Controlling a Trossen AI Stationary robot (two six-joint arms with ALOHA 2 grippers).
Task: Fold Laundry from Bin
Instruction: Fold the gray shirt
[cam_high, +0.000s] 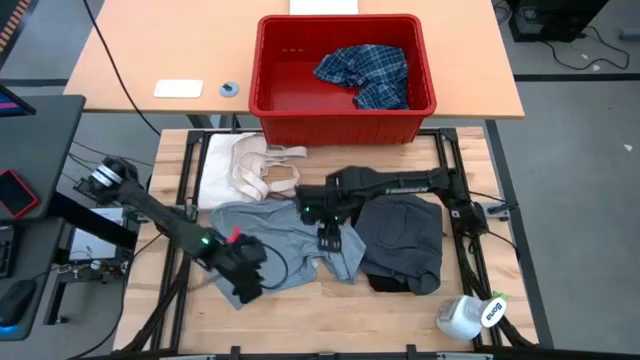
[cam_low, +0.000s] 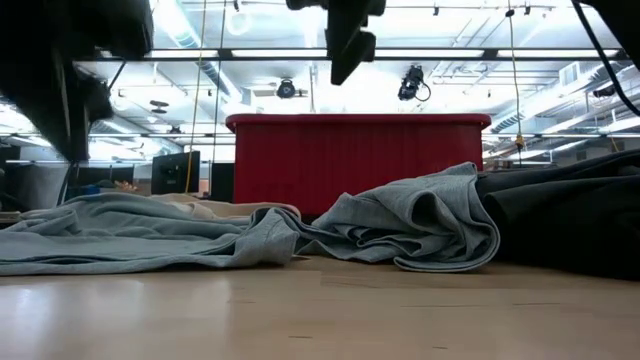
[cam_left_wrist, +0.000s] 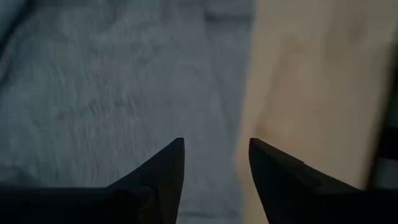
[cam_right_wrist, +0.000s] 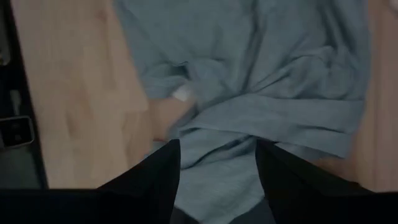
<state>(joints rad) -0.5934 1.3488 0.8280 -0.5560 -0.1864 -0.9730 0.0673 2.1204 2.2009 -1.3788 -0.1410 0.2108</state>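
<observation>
Overhead and table-level views of a two-arm workstation. The red bin (cam_high: 345, 110) stands at the far side of the work area, on the edge of a second, longer table behind the near tabletop (cam_high: 300, 300). Its one visible content is a blue-and-white plaid shirt (cam_high: 365, 72), crumpled against the right-hand wall; the remaining floor of the bin is bare red plastic. From table height the bin (cam_low: 355, 160) shows only its front wall and thick rim, and its contents are hidden.

Three cloths lie on the near tabletop. A light grey garment (cam_high: 290, 240) is spread loosely across the middle, flat toward the left and bunched into rounded folds toward the right; in the low view these folds (cam_low: 420, 225) rise in a rolled heap. Touching its right side is a dark grey garment (cam_high: 405, 240), folded into a rough rectangle. A cream-white cloth with strap loops (cam_high: 245, 170) lies beyond the light grey garment, between it and the bin.

The left pincer (cam_high: 245, 285) is at the near left corner of the light grey garment; its wrist view shows its fingers (cam_left_wrist: 165, 174) apart and holding nothing, above the garment's edge where cloth meets bare wood. The right pincer (cam_high: 328, 238) hangs over the bunched middle of the same garment, its fingers (cam_right_wrist: 155, 180) likewise apart and unladen, with the creased grey fabric (cam_right_wrist: 261, 93) beneath.

A white spray bottle (cam_high: 468, 315) lies at the near right corner.
</observation>
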